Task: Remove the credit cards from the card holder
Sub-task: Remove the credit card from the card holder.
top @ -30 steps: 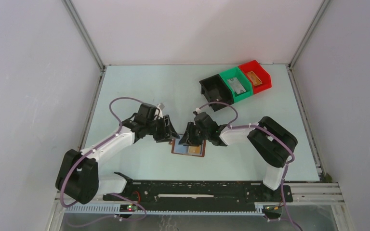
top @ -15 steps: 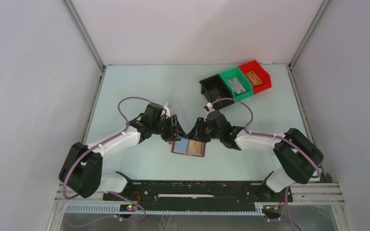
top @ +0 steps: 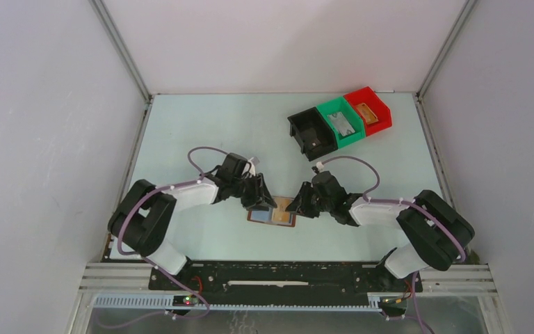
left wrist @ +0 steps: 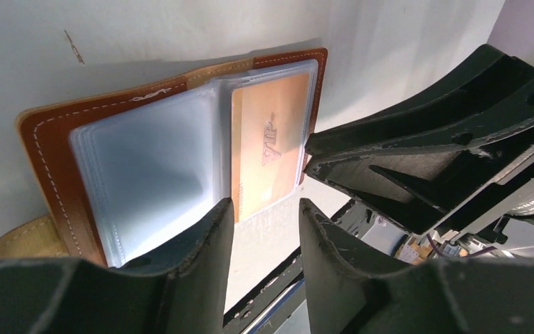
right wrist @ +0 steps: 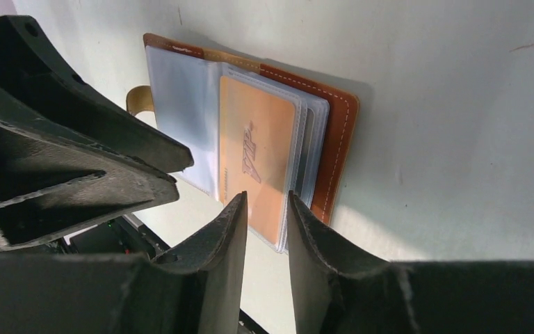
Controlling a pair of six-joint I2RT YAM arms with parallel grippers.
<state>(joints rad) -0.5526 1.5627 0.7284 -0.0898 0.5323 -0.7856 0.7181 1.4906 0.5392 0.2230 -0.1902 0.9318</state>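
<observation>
Inside open card holder (left wrist: 42, 149), one orange card (left wrist: 271, 149)

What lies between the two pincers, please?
The open card holder, an orange card in its sleeve, between left pincer and right pincer, seen in the top view.

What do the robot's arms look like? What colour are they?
The left arm and right arm are white tubes with chunky black joints. A purple cable loops along each. The jaws are thick, angular black plastic with pale scuff marks.
</observation>
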